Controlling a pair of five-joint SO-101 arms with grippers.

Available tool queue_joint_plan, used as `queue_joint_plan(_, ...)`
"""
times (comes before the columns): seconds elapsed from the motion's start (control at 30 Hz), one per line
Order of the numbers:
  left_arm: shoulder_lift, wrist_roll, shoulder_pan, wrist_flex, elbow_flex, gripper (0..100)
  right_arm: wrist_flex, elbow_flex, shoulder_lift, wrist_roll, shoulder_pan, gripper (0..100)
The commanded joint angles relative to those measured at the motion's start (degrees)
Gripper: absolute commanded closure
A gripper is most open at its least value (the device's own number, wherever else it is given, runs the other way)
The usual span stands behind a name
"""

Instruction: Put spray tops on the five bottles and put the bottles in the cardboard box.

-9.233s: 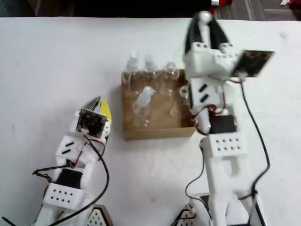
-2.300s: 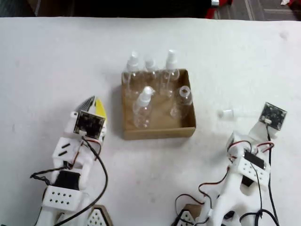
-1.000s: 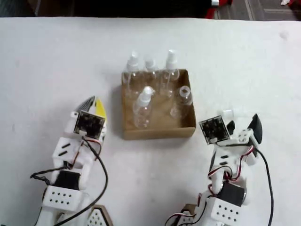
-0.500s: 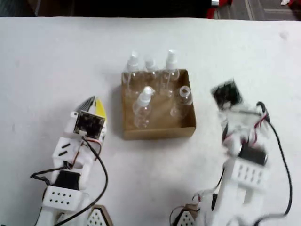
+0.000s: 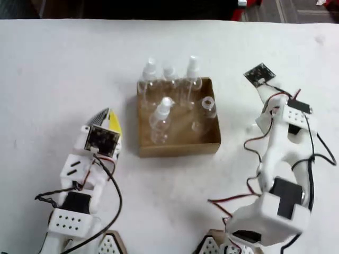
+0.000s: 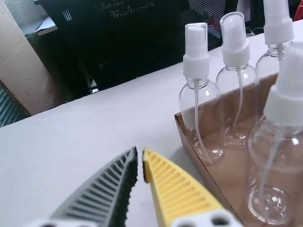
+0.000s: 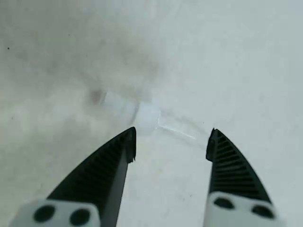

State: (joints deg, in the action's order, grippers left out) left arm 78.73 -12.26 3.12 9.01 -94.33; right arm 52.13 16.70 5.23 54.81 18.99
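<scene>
The cardboard box [image 5: 179,147] sits mid-table. Three clear bottles with white spray tops stand along its far side [image 5: 169,79], a fourth capped bottle [image 5: 160,120] stands front left, and an uncapped bottle [image 5: 205,112] front right. A loose spray top [image 7: 139,112] with its thin tube lies on the white table, just beyond my right gripper [image 7: 171,141], which is open above the table with nothing between its black fingers. The right arm [image 5: 286,119] stands right of the box. My left gripper [image 5: 109,117] is shut and empty, left of the box; its grey and yellow tips [image 6: 140,154] touch.
The white table [image 5: 63,63] has free room on the left and along the far edge. In the left wrist view the box's near wall [image 6: 201,158] and capped bottles [image 6: 196,92] stand close by. Cables trail from both arm bases at the table's front edge.
The right arm has reached a little further forward beside the box's right side, over the loose spray top. The left arm has kept still.
</scene>
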Motion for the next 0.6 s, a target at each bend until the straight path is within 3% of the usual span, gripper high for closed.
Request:
queue_joint_plan(0.0,1.10,-0.79,0.66,-0.35,1.32,98,0.40,-4.31,0.31,2.46,-1.36,77.9)
queue_joint_plan(0.2,1.10,-0.79,0.84,-0.35,1.23,98,9.71,-4.57,0.92,24.88,-5.58,77.9)
queue_joint_plan(0.57,1.10,-0.79,0.84,-0.35,1.14,98,17.45,-19.60,12.35,28.84,-5.23,77.9)
